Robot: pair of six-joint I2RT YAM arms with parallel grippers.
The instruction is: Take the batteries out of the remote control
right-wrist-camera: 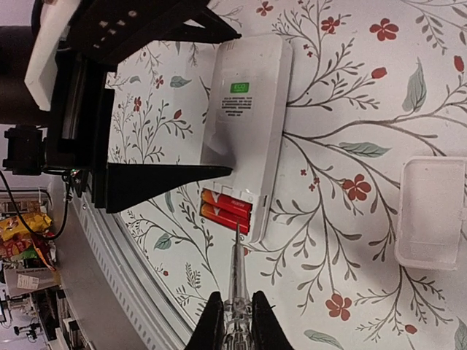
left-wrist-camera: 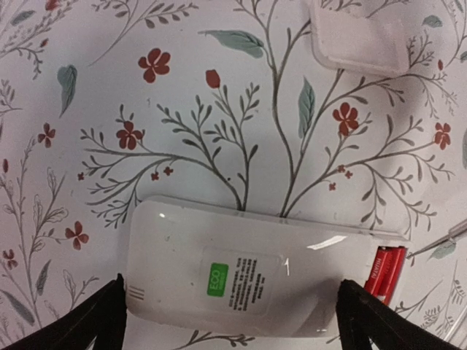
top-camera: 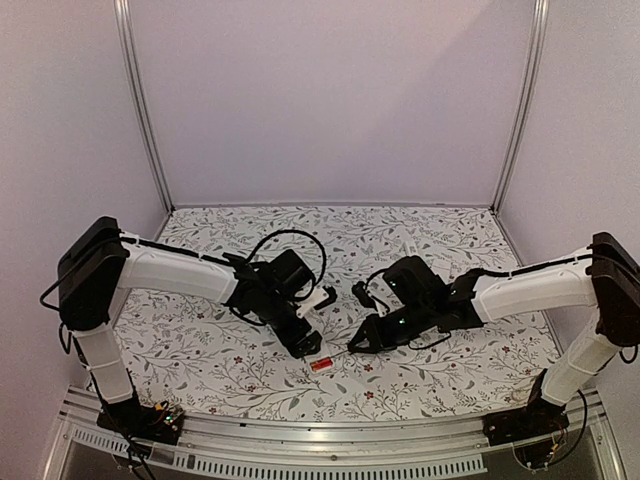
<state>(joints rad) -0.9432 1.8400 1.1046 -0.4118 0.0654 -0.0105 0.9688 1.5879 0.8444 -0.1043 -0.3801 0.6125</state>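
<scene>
I see plain pale lilac walls (top-camera: pixel 330 100) on three sides, metal posts (top-camera: pixel 141 100) in the back corners, a floral-print counter (top-camera: pixel 430 225) under soft even light, and an aluminium rail (top-camera: pixel 330 432) along its near edge.

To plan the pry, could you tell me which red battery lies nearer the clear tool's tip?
The outer battery, at the remote's very end beside the clear tool; the other battery sits toward the green label.

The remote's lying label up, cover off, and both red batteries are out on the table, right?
No: both red batteries sit inside the open compartment of the remote, per the right wrist view. Label up, cover off: correct.
</scene>
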